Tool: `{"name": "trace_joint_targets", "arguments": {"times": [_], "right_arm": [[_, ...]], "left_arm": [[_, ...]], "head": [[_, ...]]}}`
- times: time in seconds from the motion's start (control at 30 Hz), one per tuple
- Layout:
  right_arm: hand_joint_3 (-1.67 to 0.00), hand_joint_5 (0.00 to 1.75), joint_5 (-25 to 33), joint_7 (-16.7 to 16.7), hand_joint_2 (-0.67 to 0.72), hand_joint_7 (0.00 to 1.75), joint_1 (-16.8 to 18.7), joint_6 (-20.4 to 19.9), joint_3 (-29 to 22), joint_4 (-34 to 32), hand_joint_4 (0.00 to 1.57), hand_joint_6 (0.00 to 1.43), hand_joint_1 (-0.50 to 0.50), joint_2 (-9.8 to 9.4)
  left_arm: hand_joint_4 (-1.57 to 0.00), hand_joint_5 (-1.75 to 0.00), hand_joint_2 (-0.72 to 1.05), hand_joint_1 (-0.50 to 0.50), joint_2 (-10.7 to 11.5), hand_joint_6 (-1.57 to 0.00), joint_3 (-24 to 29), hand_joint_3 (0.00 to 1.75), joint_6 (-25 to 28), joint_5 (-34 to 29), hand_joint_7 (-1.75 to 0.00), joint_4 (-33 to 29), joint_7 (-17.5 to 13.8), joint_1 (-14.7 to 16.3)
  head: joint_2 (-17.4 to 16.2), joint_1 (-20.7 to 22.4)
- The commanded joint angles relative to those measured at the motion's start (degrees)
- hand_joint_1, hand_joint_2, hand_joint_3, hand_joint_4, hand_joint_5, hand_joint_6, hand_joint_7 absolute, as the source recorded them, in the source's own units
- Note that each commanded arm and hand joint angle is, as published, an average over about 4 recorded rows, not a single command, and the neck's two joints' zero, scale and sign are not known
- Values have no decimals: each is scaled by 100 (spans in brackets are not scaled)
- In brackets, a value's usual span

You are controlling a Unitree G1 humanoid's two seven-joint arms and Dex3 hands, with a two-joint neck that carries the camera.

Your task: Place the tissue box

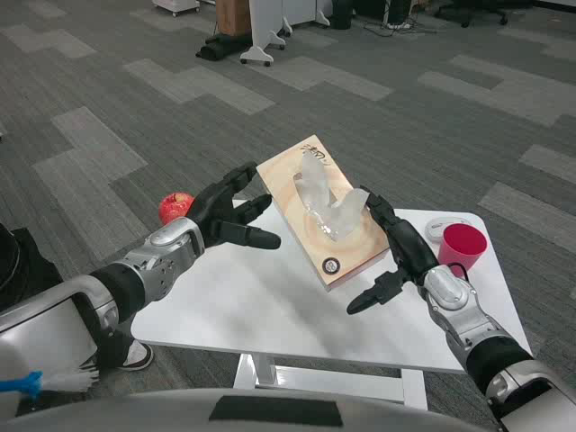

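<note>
Item: a flat rectangular tissue box (pixel 319 211) of pale wood-grain cardboard with a reddish-brown edge band.
Top face: a clear, crumpled plastic-looking sheet stands up from the central opening; small dark lettering near the far end, a small round mark near the near corner.
Pose: tilted, far end raised, long axis running diagonally away.
Place: above the white table's far part, between the two hands.

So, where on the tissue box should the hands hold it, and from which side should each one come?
Probably on its two long side walls, one hand from each side. The tissue box is a broad, flat slab, seemingly too wide for one hand, with loose tissue on top. The left hand and right hand already flank it, so pressing inward against those walls looks steadiest.
</note>
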Motion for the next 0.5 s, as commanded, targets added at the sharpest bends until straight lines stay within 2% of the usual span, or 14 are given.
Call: {"name": "trace_joint_targets", "arguments": {"times": [0.03,0.5], "right_arm": [[-16,48,-23,114,-3,0,-191,-136,85,-356,0,0,4,239],[-16,48,-23,114,-3,0,-191,-136,90,-356,0,0,4,239]], "left_arm": [[-22,0,7,50,-286,0,-177,6,72,137,0,-313,-399,37],[-22,0,7,50,-286,0,-177,9,72,137,0,-313,-399,34]], "head": [[-4,-6],[9,3]]}}
